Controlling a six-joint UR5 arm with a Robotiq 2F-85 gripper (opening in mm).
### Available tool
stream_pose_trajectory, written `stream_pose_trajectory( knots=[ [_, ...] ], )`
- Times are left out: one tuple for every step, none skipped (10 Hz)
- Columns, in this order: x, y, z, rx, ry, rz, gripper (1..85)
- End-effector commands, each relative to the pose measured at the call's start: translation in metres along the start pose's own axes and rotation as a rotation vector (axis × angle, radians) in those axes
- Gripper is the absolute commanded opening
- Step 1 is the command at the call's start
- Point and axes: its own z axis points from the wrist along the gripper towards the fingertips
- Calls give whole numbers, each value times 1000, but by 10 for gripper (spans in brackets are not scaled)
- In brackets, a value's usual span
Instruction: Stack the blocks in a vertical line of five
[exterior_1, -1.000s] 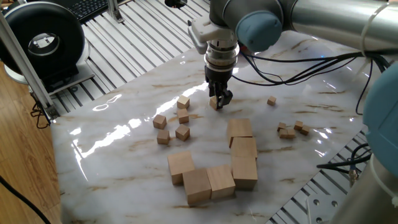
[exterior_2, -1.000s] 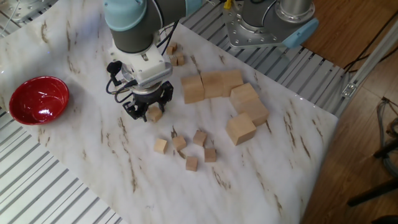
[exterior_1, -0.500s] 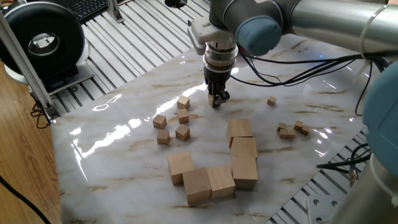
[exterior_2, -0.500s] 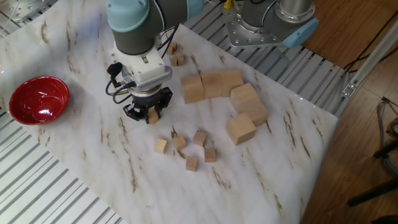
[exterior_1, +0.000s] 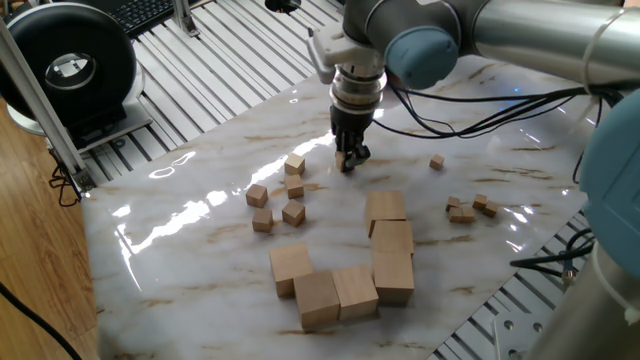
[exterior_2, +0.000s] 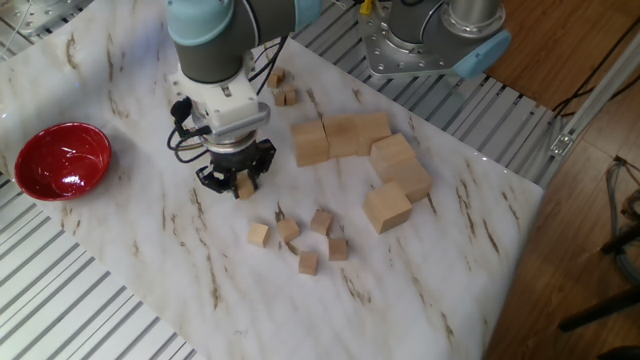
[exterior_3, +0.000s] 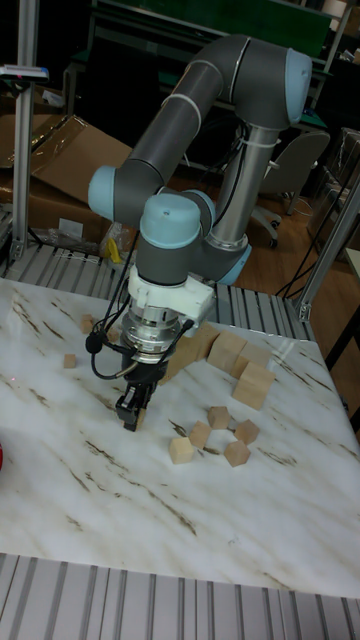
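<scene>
— Presently, what is held by the gripper (exterior_1: 349, 160)?

— One block (exterior_2: 244, 187) is pinched between the jaws, low over the surface (exterior_1: 200, 220); whether it rests on the marble or is just lifted cannot be told. The jaws are pressed against its sides.

— And the other blocks?

— Five more lie loose in a cluster (exterior_2: 300, 240) just beside the gripper, all flat, none stacked. In the tall view they are seen to the right of the jaws (exterior_3: 212, 432). The large cubes (exterior_1: 345, 270) and the tiny cubes (exterior_1: 468, 208) are to be left alone.

— So how is this step best done?

— It is judged that the stack has not been begun. The block should be raised straight up until the cluster is cleared, carried level, and set squarely on a chosen base block (exterior_1: 294, 164), with faces aligned and edges flush. Descent should be slow, and release should be made only once contact is felt; a skewed placement here would be carried up through all five.

— Any risk?

— Neighbouring blocks could be nudged by the jaws when they are spread, so a base with room around it should be preferred.
</scene>
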Motion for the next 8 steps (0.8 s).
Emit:
stream_pose_trajectory(
  knots=[
    [7, -13, -3, 34, -17, -3, 267],
    [7, -24, -5, 74, -6, 8, 260],
    [8, -29, -6, 94, 8, 21, 260],
    [6, -35, -7, 97, -3, 22, 257],
    [5, -38, -10, 77, -13, 38, 253],
    [-1, -37, -15, 49, -25, 60, 247],
    [-3, -40, -19, 48, -15, 59, 230],
    [-8, -42, -22, 42, -16, 70, 220]
  ],
)
